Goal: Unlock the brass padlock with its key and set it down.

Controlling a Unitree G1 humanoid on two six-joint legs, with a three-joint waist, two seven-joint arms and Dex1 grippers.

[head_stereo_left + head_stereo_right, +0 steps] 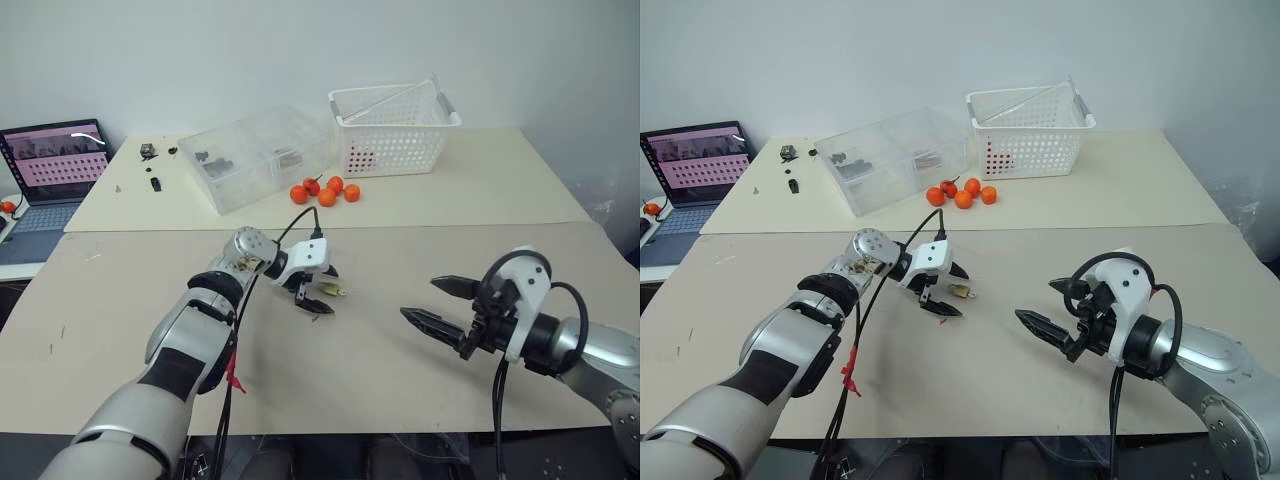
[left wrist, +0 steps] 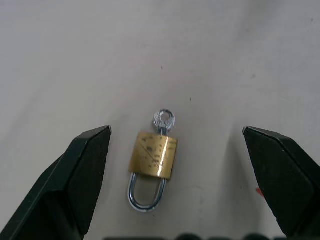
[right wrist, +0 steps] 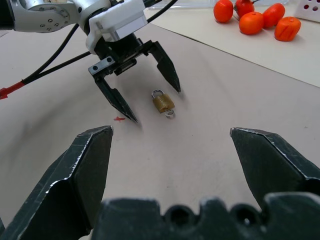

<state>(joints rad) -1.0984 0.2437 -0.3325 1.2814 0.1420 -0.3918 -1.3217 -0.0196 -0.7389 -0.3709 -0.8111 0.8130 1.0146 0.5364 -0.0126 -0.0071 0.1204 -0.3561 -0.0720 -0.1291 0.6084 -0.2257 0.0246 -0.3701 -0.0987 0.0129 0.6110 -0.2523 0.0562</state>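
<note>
The brass padlock [image 2: 154, 156] lies flat on the beige table [image 1: 420, 240], its silvery shackle shut. A small silver key [image 2: 164, 119] sticks out of its underside. My left gripper [image 1: 325, 290] hangs just over the table, open, with one black finger [image 2: 82, 170] on each side of the padlock, touching neither it nor the key. In the right wrist view the padlock [image 3: 162, 103] sits between the left gripper's fingertips [image 3: 170, 75]. My right gripper [image 1: 418, 298] hovers to the right of the lock, open and empty, pointing toward it.
Several orange-red fruits [image 1: 325, 190] lie on the far table. Behind them are a clear plastic box [image 1: 255, 155] and a white basket [image 1: 392, 130]. A laptop [image 1: 55, 170] stands at the far left, with small dark parts [image 1: 150, 155] near it.
</note>
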